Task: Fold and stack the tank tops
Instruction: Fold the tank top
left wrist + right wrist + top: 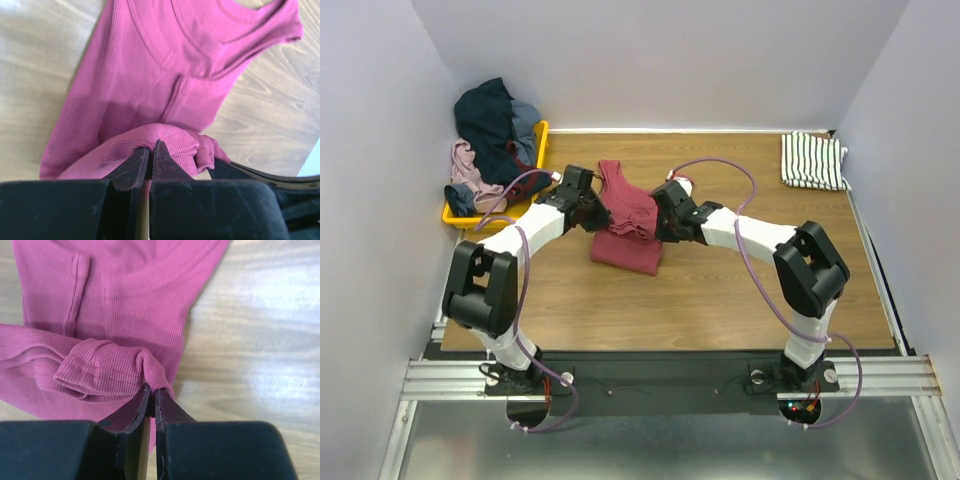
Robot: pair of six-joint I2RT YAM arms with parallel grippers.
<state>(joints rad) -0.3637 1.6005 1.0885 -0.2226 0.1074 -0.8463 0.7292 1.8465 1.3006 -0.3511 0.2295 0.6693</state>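
Note:
The dark red tank top [625,220] lies in the middle of the wooden table, its straps toward the back and its lower part doubled over. My left gripper [602,213] is shut on a bunched fold of the red cloth [165,145] at its left side. My right gripper [658,222] is shut on the hem edge [145,367] at its right side. Both hold the cloth lifted a little over the flat part [125,290]. The striped white tank top [812,160] lies folded at the back right corner.
A yellow tray [496,213] at the back left holds a heap of dark and pink clothes [490,135]. Pale grey walls close in the table on three sides. Bare wood [720,300] lies in front of the red top.

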